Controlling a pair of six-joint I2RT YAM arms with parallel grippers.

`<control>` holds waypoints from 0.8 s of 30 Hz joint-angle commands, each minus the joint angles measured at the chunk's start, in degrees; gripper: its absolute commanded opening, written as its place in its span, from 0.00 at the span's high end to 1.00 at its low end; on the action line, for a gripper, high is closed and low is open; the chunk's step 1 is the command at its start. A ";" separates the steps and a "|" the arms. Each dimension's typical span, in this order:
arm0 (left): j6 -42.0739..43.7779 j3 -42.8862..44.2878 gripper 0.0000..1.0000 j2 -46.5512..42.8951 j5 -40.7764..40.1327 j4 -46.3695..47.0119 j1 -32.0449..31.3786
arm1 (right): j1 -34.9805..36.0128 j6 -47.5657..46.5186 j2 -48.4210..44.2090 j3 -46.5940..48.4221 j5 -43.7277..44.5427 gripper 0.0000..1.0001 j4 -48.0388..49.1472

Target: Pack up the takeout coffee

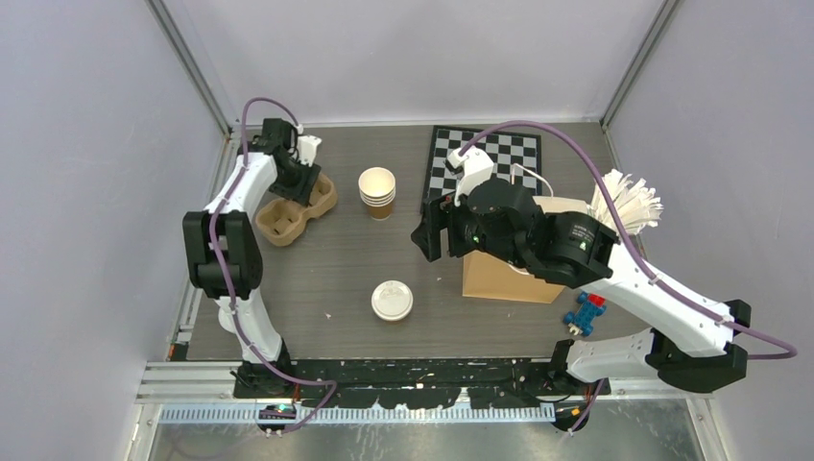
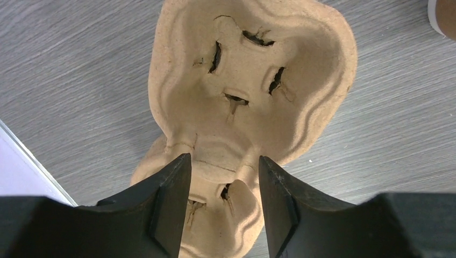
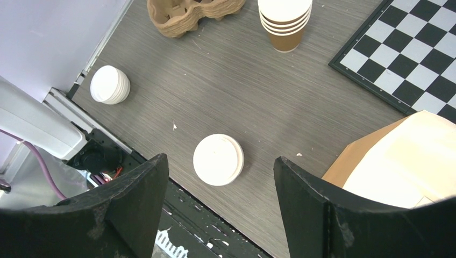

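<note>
takeout coffee [image 1: 392, 300]: it stands upright on the table [image 1: 326, 264], near the front edge and between the two arms. The white lid is on and nothing touches it. It is outside the paper bag [image 1: 494, 277] and apart from it.
right gripper [image 1: 429, 235]: the jaws are wide apart and hold nothing. It hangs over the table just beside the left side of the paper bag. In the right wrist view the takeout coffee shows between the two fingers, on the table below them.
left gripper [image 2: 224, 157]: the jaws stand apart with a gap between them. They are low over the near cell of the cup carrier [image 1: 288, 219]. I cannot tell if the fingers touch the carrier.
cup carrier: brown pulp, empty, at the far left of the table.
paper bag: brown, right of the centre, partly hidden under the right arm. Its inside looks pale.
stack of cups [image 1: 377, 192]: tan, without lids, upright, between the cup carrier and the chessboard [image 1: 499, 154].
stack of lids [image 3: 109, 84]: white, near the left edge of the table. It shows only in the right wrist view.
blue object [image 1: 584, 314]: small, with a red part, on the table just in front of the right corner of the paper bag.
white strips [image 1: 629, 204]: a fanned bunch at the right edge. I cannot tell what they are.
</note>
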 commanded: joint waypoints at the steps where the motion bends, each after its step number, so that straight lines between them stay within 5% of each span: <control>1: 2.28 1.53 0.50 0.63 1.75 -0.11 0.61 | 0.18 -1.49 0.54 2.94 1.03 0.24 0.38; 17: 3.24 4.23 0.61 3.01 1.64 -2.84 0.97 | 0.19 -2.88 1.73 4.24 1.38 0.24 -0.15; 24: 3.85 2.40 0.55 2.16 -1.24 -1.98 0.97 | 0.14 -2.75 1.40 3.53 1.28 0.24 -0.21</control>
